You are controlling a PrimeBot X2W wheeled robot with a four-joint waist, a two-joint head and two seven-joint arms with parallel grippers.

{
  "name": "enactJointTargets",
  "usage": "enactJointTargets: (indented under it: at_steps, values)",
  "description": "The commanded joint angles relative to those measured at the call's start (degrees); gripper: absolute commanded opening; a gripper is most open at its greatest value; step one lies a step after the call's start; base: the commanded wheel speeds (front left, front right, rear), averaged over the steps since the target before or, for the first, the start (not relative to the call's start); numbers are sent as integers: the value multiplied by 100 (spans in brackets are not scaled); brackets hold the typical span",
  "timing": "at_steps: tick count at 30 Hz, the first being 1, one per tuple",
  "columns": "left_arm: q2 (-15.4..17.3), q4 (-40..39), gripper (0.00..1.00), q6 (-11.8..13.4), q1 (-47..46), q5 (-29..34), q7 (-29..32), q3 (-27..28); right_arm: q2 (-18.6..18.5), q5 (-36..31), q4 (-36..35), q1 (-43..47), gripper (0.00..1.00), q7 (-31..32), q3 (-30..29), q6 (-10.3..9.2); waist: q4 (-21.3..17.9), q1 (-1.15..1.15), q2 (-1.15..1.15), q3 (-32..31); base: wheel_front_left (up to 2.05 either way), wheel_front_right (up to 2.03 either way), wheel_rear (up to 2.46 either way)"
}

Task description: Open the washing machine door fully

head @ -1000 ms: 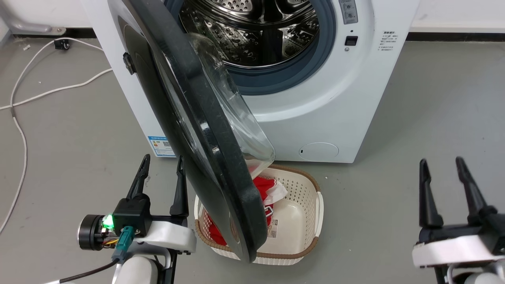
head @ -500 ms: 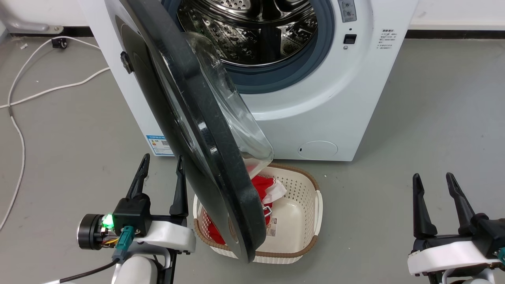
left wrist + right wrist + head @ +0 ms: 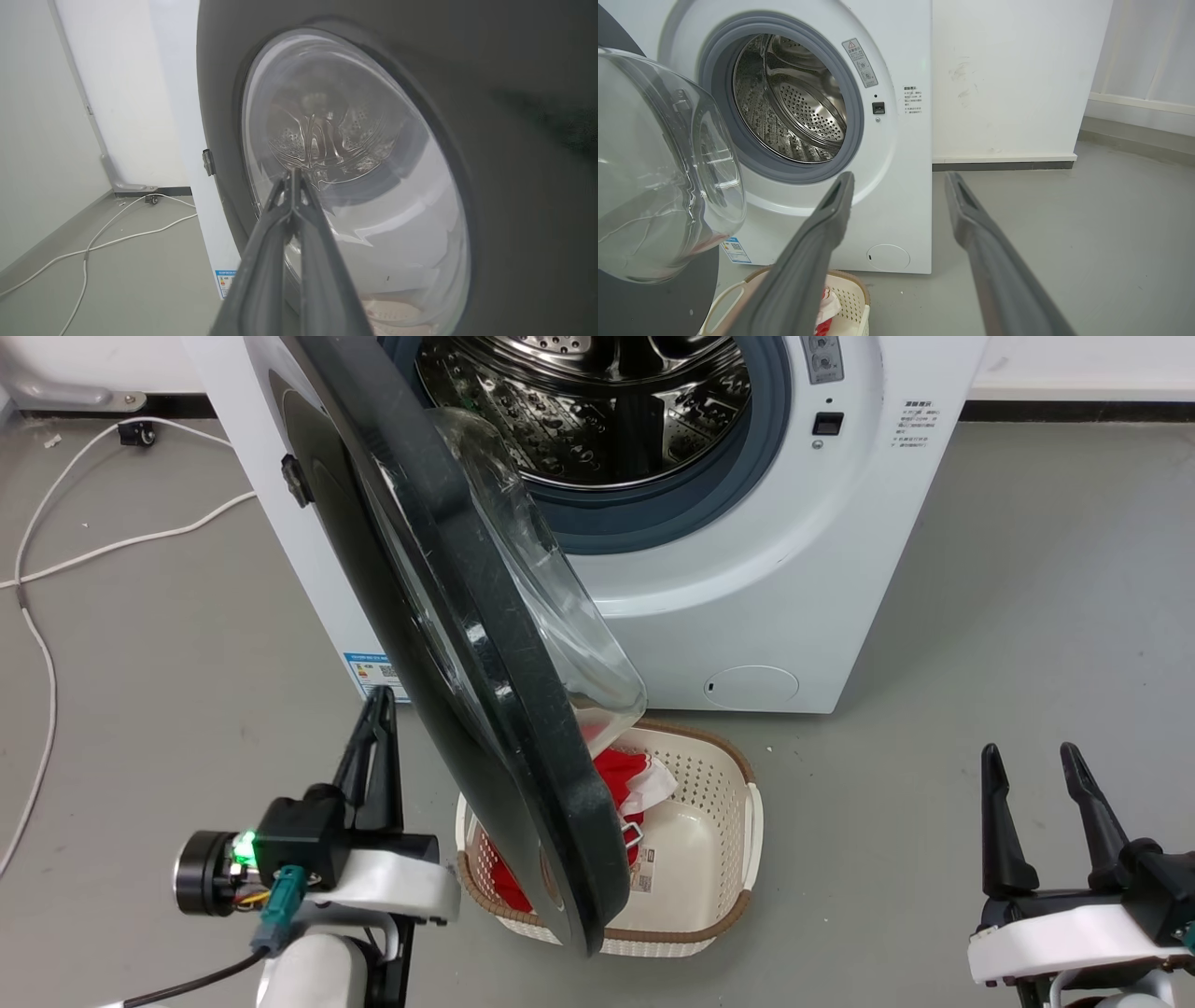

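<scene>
**Caller:** How are the two arms posed?

**Operator:** I see my left gripper at the lower left of the head view. Its fingers point up and are pressed together tip to tip, with nothing held between them. It sits just left of the door's outer face. In the left wrist view the closed tips point at the door's glass, and I can't tell whether they touch it. My right gripper is at the lower right with its fingers upright and spread. There is a clear gap between them and nothing in it. It hangs over bare floor, well apart from the machine.

**Caller:** And where is the door?

**Operator:** The washing machine door is swung out from the washing machine and attached at the machine's left side. It stands almost edge-on to my head camera. Its clear glass bulge faces right, toward the drum, whose opening is uncovered. The door's lower edge overhangs the laundry basket.

**Caller:** What's the count of each thing?

**Operator:**
- Grippers: two.
- Machine: one, with one door and one small round flap low on its front.
- Basket: one, cream with a brown rim, on the floor in front of the machine. It holds red and white cloth.
- White cable: it trails across the floor at the left, and I can't tell whether it is one length or two.
</scene>
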Motion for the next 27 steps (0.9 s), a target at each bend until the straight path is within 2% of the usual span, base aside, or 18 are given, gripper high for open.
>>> enactJointTargets:
  at_steps: [1, 12, 17, 22, 27]
  values:
    - [11, -101, 0, 23, -65, -30, -14, 27, 18, 30, -1, -100, 100, -17, -10, -4, 1, 0, 0, 7, 0, 0, 0]
    - [-11, -1970, 0, 107, -316, -133, -13, 152, 17, 58, 32, -85, 100, -16, -12, -4, 36, 0, 0, 16, 0, 0, 0]
    - [-18, -2971, 0, 92, -518, -93, -13, -7, 17, 65, 46, -93, 100, -16, -12, -4, 25, 0, 0, 6, 0, 0, 0]
    - [-21, -3710, 0, -29, -604, -156, -13, -431, 17, 87, 79, -105, 100, -16, -21, -4, -1, 0, 0, -8, 0, 0, 0]
    - [-19, -3713, 0, -258, -368, -413, -10, -1129, 17, 108, 115, -81, 100, -16, -21, -4, -26, 0, 0, -32, 0, 0, 0]
